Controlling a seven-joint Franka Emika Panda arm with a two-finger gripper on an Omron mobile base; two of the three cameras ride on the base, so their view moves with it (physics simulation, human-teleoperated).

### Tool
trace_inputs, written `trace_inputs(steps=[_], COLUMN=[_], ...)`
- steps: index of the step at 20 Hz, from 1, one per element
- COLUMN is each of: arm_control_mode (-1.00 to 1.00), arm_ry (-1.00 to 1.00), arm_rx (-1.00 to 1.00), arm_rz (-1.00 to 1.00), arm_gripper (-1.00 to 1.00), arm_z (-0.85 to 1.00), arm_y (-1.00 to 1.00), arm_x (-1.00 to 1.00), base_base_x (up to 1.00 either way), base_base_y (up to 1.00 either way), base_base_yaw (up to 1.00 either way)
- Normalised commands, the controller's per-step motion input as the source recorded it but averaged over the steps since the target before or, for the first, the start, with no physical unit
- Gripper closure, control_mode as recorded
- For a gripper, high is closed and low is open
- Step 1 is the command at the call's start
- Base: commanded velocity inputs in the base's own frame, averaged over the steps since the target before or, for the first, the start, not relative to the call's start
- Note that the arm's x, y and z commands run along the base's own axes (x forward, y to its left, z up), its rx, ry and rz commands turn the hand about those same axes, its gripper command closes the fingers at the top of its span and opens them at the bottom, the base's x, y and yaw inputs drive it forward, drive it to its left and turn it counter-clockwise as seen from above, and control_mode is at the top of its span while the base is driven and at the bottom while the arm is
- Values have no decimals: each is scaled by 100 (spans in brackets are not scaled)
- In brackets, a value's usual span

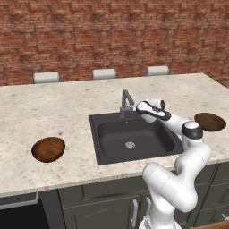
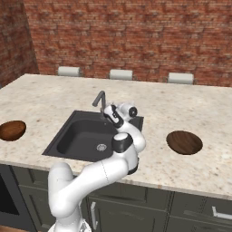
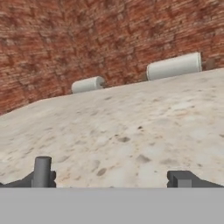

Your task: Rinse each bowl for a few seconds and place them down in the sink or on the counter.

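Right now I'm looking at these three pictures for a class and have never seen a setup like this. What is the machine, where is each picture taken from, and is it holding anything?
The white machine is a robot arm on a mobile base in a simulated kitchen. Two pictures come from cameras on the base, behind the arm to its left and right. The third looks out from the hand itself, past its two dark fingertips.

On the beige counter sits a black sink with a grey faucet. One wooden bowl lies left of the sink, another bowl right of it.

The gripper is open and holds nothing; it hangs by the faucet, facing the brick wall.
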Motion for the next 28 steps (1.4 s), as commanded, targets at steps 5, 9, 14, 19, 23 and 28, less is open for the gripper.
trace_inputs(steps=[5, 9, 14, 19, 23, 28], arm_control_mode=[-100, -100, -100, -100, -100, -100], arm_ry=[21, 24, 22, 23, 22, 22], arm_rx=[5, 5, 3, 2, 4, 3], arm_rz=[-5, -6, -8, -8, -5, -4], arm_gripper=[-100, -100, -100, -100, -100, -100], arm_z=[-32, -24, -19, -30, -36, -43], arm_y=[-48, -55, -59, -67, -83, -82], arm_x=[0, 1, 0, 0, 0, 0], base_base_x=[0, 0, 0, 0, 0, 0], base_base_y=[0, 0, 0, 0, 0, 0], base_base_yaw=[0, 0, 0, 0, 0, 0])
